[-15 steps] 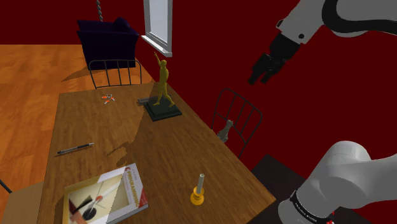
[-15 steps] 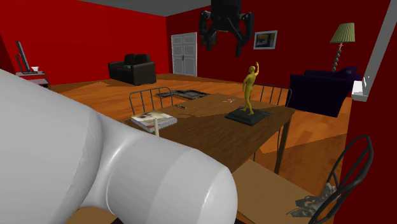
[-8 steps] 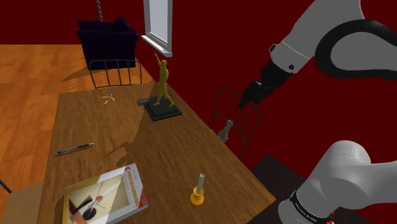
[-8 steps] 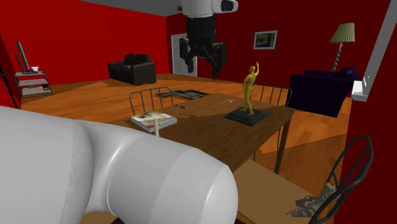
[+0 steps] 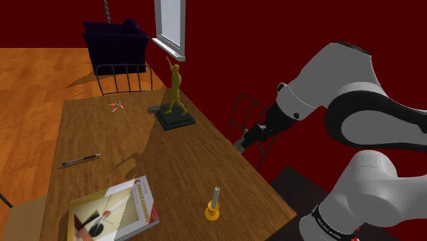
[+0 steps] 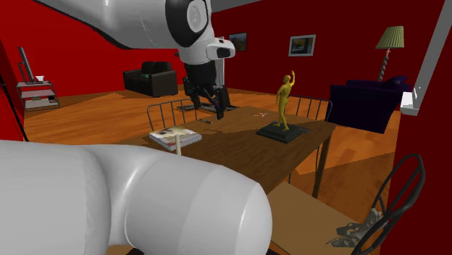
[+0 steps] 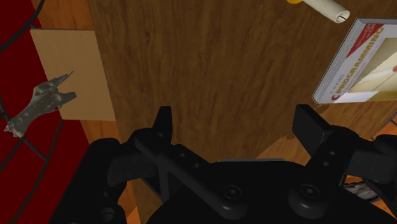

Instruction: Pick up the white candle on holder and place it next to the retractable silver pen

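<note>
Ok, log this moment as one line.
phase: pre-grasp | black two-finger end effector: open, empty, over wooden table | pale candle on yellow holder: upright, untouched | slim grey pen: lying on table, apart from candle

Hard light struck the wooden table [image 5: 102, 137].
The golden figurine [image 5: 175, 92] threw a long crisp shadow across it; red walls [image 5: 226, 41] lay dim.

Your shoulder view looks down from beside the arm [image 5: 369, 185] along the table [image 5: 102, 137] toward the window [image 5: 170, 24]. Your second exterior view sits low, close behind the arm [image 6: 145, 203], facing across the table [image 6: 246, 148] toward the far door [image 6: 210, 61]. Your wrist view looks down on the tabletop [image 7: 216, 70] from close by. All 3 views share the candle [image 5: 215, 196] [image 6: 176, 143] [image 7: 324, 6] and the book [image 5: 116, 209] [image 6: 175, 135] [image 7: 359, 63].
</note>
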Robot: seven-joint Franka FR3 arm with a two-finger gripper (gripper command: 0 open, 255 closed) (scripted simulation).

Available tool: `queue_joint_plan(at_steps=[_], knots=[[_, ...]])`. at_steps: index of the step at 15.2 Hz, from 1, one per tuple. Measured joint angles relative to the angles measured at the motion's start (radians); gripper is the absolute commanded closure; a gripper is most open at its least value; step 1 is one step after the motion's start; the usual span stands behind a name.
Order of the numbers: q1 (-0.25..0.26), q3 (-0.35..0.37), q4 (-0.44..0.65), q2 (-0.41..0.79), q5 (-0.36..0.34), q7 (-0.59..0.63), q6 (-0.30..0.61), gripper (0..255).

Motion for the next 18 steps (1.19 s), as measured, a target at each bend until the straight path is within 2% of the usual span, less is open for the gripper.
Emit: queue_joint_plan(at_steps=[5, 10, 14, 16, 18], knots=[[0.057, 0.159, -0.079, 0.039, 0.091, 0.121, 0.152, 0], [0.080, 0.354, -0.108, 0.169, 0.176, 0.257, 0.346, 0], [0.039, 0.535, -0.104, 0.312, 0.213, 0.374, 0.522, 0], [-0.014, 0.640, -0.088, 0.388, 0.213, 0.436, 0.604, 0], [-0.055, 0.684, -0.080, 0.433, 0.206, 0.452, 0.653, 0]])
